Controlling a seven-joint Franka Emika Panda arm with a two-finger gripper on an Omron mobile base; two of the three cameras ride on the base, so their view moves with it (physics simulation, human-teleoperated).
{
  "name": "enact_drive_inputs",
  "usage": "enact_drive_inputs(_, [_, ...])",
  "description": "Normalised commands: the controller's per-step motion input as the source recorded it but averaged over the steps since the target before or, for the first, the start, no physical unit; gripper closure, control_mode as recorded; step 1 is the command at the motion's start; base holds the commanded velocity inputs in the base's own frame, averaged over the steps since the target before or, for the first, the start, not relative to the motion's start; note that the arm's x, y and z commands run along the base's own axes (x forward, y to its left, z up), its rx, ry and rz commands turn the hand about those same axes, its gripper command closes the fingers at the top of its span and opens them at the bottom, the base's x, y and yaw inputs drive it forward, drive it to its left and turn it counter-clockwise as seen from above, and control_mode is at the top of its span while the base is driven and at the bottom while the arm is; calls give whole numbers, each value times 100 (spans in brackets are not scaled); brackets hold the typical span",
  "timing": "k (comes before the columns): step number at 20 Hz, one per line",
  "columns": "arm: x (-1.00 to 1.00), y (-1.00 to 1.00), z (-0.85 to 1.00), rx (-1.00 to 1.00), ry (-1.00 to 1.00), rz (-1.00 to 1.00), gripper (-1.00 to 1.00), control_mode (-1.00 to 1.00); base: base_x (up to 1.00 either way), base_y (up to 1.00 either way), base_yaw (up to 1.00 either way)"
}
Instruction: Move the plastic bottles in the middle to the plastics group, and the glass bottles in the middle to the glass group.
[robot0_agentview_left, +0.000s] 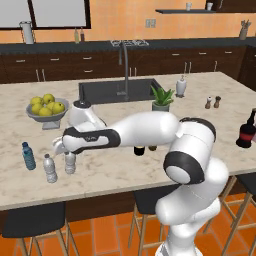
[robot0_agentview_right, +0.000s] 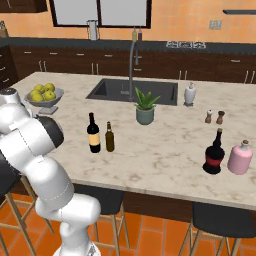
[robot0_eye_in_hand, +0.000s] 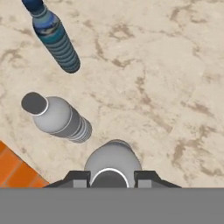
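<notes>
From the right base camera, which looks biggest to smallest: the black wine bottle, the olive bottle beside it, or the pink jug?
1. Black wine bottle, tallest.
2. Pink jug and slim olive bottle: unsure. The jug is wider, the bottle looks about as tall, and the jug stands nearer the camera.

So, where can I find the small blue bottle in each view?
Left base view: the blue bottle stands far left on the counter, beside two grey bottles.
Right base view: the robot's arm covers that counter end.
Hand view: top left, above a grey bottle.
Shared landmark: the fruit bowl, in both base views.
</notes>
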Motion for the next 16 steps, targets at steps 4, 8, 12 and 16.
enact_drive_inputs(4, [0, 13, -45, 0, 0, 1, 100, -100, 0, 0, 0])
enact_drive_inputs(8, [0, 6, -8, 0, 0, 0, 100, -100, 0, 0, 0])
enact_drive_inputs(12, [0, 0, 0, 0, 0, 0, -100, -100, 0, 0, 0])
enact_drive_inputs(16, [0, 0, 0, 0, 0, 0, -100, -100, 0, 0, 0])
